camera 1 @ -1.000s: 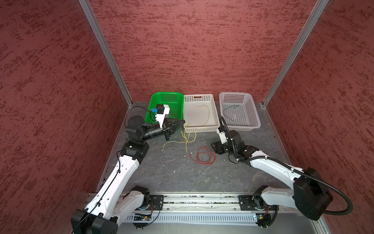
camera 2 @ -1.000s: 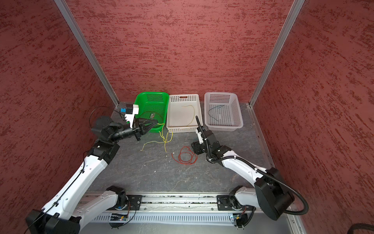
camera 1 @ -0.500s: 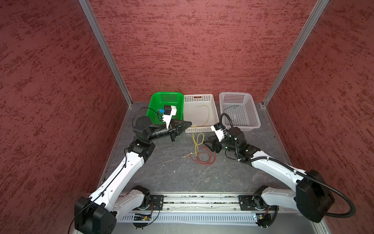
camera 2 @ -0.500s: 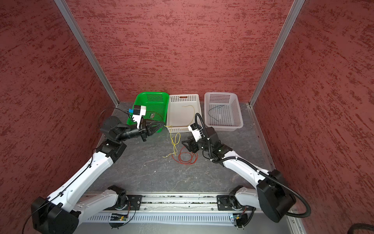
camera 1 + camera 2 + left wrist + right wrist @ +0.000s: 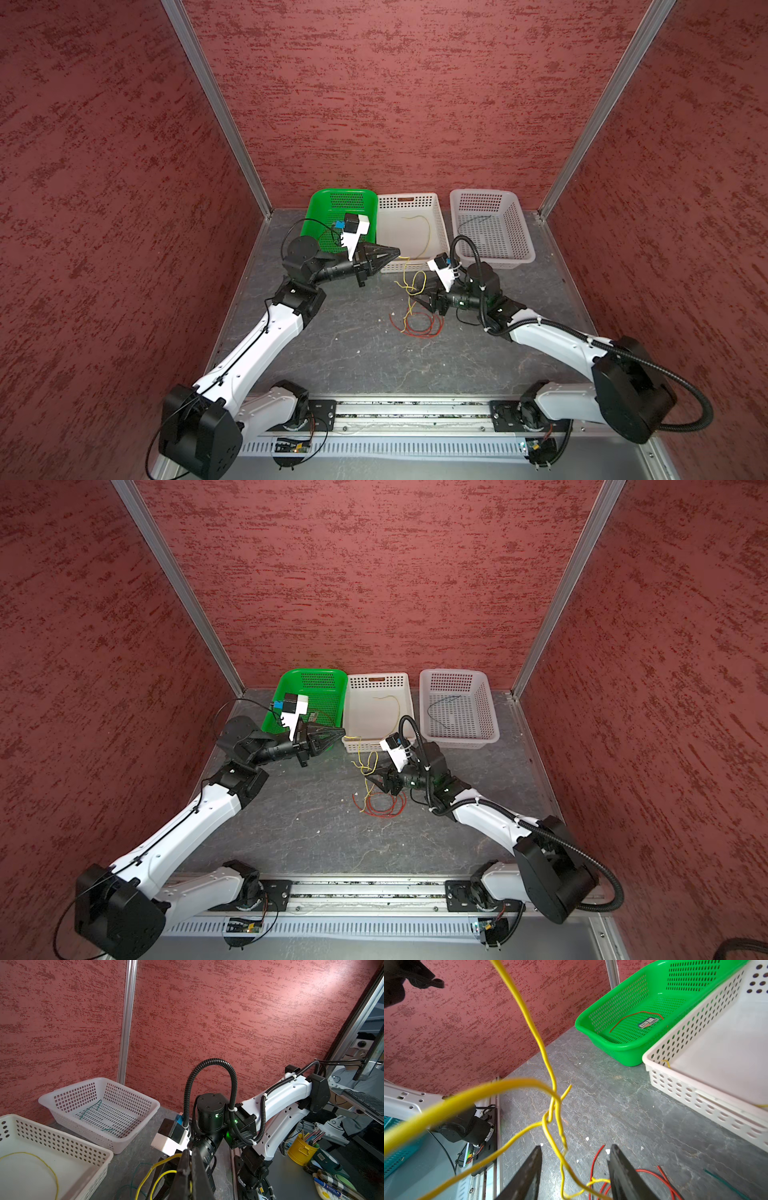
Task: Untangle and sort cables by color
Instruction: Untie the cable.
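My left gripper (image 5: 397,251) is shut on a yellow cable (image 5: 160,1163) and holds it up at the front edge of the middle white basket (image 5: 409,195). From there the yellow cable hangs in a twisted tangle (image 5: 411,286) (image 5: 552,1105) down to the table. My right gripper (image 5: 576,1147) (image 5: 419,301) is open, with yellow strands running between its fingers untouched. Red cables (image 5: 419,328) (image 5: 382,806) lie looped on the table just below it. A blue-green cable (image 5: 724,1180) lies beside them.
The green basket (image 5: 320,199) holds a red cable (image 5: 633,1016) and a label. A yellow cable (image 5: 426,232) lies in the middle basket. The right white basket (image 5: 523,237) holds a blue-green cable (image 5: 91,1108). Red walls close in three sides.
My left gripper has moved slightly right at the middle basket's front, still holding the yellow cable. My right gripper has moved left to the hanging tangle, its jaws narrowing a little.
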`<action>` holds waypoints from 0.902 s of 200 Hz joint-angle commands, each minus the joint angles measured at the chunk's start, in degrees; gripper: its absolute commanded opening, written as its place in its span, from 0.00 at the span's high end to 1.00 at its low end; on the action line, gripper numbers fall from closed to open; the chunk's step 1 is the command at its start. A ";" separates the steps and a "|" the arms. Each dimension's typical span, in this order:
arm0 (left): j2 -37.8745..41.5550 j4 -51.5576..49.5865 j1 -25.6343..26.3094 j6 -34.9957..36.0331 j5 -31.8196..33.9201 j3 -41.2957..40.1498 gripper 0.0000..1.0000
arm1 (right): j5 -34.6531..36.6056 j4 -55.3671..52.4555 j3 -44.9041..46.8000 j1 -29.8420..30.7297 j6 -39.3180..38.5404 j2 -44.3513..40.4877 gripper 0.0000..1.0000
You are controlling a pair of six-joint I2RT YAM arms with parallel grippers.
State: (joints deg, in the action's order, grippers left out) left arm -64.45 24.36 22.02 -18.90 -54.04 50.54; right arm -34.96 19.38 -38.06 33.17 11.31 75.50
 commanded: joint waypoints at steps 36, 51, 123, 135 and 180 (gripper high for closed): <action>-1.87 5.32 1.09 -1.79 -0.64 0.61 1.00 | -1.26 4.71 -0.51 -0.21 0.26 0.71 0.52; -2.09 6.43 1.27 -2.46 -0.74 0.50 1.00 | -1.10 4.71 -1.03 -0.21 0.11 1.54 0.60; -2.53 8.43 1.45 -4.02 -0.98 1.51 1.00 | -0.02 3.86 -2.14 -0.21 -0.12 3.34 0.83; -2.44 8.25 1.45 -3.87 -0.99 1.57 1.00 | 1.12 2.67 -2.14 -0.21 -0.47 3.16 0.89; -2.35 4.73 1.01 -1.64 -0.33 1.09 1.00 | 9.59 0.83 0.32 -0.21 -0.67 -1.45 1.00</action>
State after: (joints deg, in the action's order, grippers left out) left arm -66.50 30.63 23.16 -22.22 -54.13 50.57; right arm -31.75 20.91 -38.06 33.17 11.53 77.89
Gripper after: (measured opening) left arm 0.045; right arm 0.064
